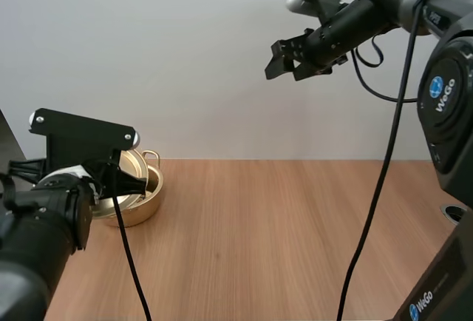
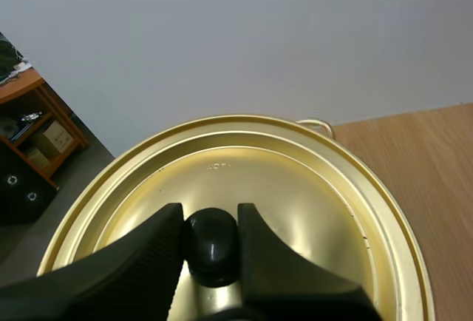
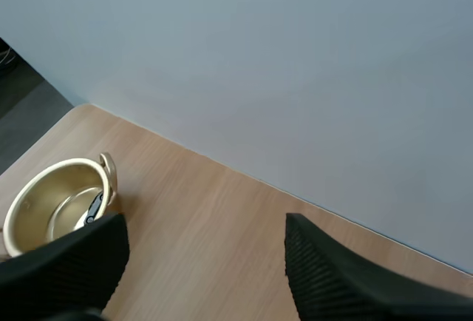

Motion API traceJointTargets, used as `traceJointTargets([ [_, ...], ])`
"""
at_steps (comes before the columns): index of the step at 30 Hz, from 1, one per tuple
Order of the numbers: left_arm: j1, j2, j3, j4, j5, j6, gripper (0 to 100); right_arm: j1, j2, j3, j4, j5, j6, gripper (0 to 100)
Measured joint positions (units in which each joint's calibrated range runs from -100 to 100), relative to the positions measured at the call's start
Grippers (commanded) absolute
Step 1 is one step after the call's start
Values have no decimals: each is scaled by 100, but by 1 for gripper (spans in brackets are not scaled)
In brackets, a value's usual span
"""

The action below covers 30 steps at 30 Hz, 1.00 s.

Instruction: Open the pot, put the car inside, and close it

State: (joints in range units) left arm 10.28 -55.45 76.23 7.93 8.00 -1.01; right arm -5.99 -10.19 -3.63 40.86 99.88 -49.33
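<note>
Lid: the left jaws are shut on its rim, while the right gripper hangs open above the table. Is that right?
One detail is wrong. The left gripper has its jaws shut on the black knob of the lid, not its rim, as the left wrist view shows. The right gripper does hang open above the table.

You have a shiny gold lid (image 2: 295, 188) with a glossy black knob (image 2: 212, 243). The pot (image 3: 37, 195) is the same gold; the small item (image 3: 94, 208) inside it looks dark, perhaps black and grey. The table (image 1: 281, 240) is light brown woodgrain.
</note>
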Motion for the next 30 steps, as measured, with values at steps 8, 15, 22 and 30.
traceJointTargets([
  [8, 0, 1535, -720, -31, -1498, -287, 0, 0, -902, 247, 10, 12, 384, 100],
  [15, -16, 2577, -726, -31, -1594, -297, 0, 0, -1564, 574, 148, 12, 466, 100],
  [22, -332, 2962, -726, -31, -1837, -297, 0, 0, -1864, 648, 184, 12, 466, 100],
  [30, -519, 2978, -726, -31, -2281, -297, 0, 0, -1892, 648, 162, 12, 466, 100],
])
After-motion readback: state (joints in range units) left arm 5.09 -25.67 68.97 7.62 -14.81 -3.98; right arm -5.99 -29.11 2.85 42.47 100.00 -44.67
